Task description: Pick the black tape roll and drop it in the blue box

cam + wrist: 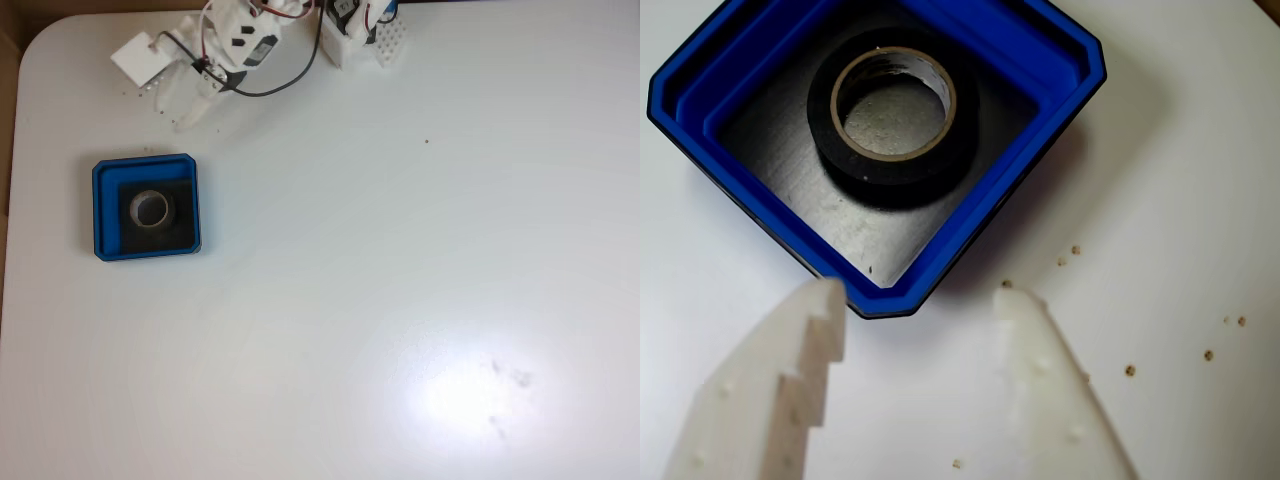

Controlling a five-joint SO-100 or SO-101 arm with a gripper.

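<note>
- In the wrist view the gripper (925,300) is entering from the bottom edge with its two pale, translucent fingers only partly open and nothing between them; bare worktop is showing in the gap.
- The left finger (770,390) is showing a stepped inner edge, the right finger (1050,385) a smoother one; both are being cut off by the bottom of the frame, so the rest of the gripper is out of sight.
- The left fingertip is sitting just beside the nearest corner of the blue box (970,215); whether it is touching the rim is hard to tell.
- In the fixed view the gripper (190,105) is appearing in the upper left of the frame as a whitish blur against the white worktop (400,280), so its fingers are hard to make out there; it is sitting above the box, apart from it.
- The arm (245,40) is running off the top edge of the fixed view, with red and black wires on it.
- The black tape roll (890,160) is lying flat on the black floor inside the blue box, near its middle, with its tan inner rim and open centre facing up.
- In the fixed view the blue box (105,215) is sitting at the left of the frame, with the tape roll (150,209) inside it.
- The box's far corner is being cropped by the top of the wrist view.
- Small brown crumbs (1130,370) are lying scattered on the worktop at the lower right of the wrist view.
</note>
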